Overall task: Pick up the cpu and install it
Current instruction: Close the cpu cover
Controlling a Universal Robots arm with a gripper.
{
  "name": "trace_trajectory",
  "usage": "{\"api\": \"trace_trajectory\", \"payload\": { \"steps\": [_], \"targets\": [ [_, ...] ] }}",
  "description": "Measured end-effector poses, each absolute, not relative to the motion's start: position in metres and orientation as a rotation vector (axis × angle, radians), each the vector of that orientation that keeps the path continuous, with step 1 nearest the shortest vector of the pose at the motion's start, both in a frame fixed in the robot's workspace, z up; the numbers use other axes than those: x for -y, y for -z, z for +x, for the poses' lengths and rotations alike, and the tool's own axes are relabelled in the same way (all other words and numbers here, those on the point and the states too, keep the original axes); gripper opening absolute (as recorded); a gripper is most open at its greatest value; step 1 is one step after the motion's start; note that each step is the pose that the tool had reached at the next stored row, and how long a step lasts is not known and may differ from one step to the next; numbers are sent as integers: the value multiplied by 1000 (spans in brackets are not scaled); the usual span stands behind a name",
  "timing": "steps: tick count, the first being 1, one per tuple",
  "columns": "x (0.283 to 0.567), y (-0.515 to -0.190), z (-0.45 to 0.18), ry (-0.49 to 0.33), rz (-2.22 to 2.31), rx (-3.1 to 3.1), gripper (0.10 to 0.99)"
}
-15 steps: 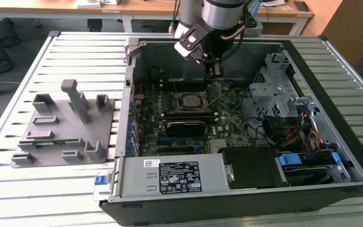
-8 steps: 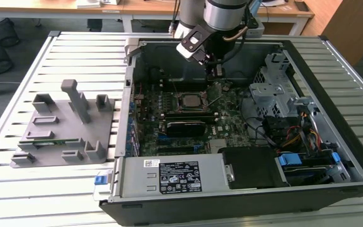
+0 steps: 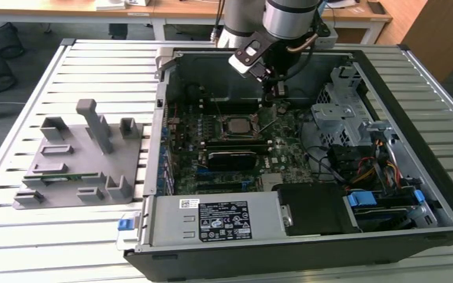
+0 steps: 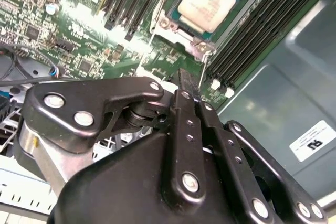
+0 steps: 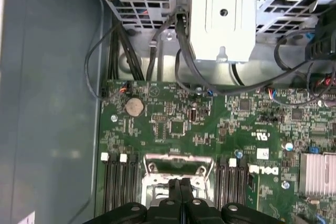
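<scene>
The cpu [image 4: 207, 1], a small square chip with a silvery-white top, lies inside the socket [image 3: 238, 127] on the green motherboard [image 3: 289, 147] of the open computer case. My gripper [image 3: 278, 97] hovers over the board just beyond the socket, toward the case's far wall. Its black fingers [image 4: 186, 98] are pressed together with nothing between them. In the first wrist view the gripper [image 5: 180, 184] sits right over the socket's metal frame [image 5: 178, 163]. The cpu is apart from the fingers.
The black case [image 3: 415, 177] lies open on a slatted white table [image 3: 92, 65]. A drive cage [image 3: 344, 112], cables and the power supply [image 3: 219, 221] crowd the case. A grey plastic fixture [image 3: 77, 159] holding a green strip [image 3: 61, 175] lies on the exterior view's left.
</scene>
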State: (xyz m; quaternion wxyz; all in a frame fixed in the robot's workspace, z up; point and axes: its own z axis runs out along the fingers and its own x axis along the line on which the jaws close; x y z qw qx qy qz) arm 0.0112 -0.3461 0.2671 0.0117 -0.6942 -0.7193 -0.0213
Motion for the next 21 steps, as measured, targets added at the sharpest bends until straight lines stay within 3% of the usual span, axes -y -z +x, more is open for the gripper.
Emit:
{"api": "trace_trajectory", "payload": {
  "steps": [21],
  "targets": [
    [348, -263, 35, 63, -2163, 2242, 106]
  ]
}}
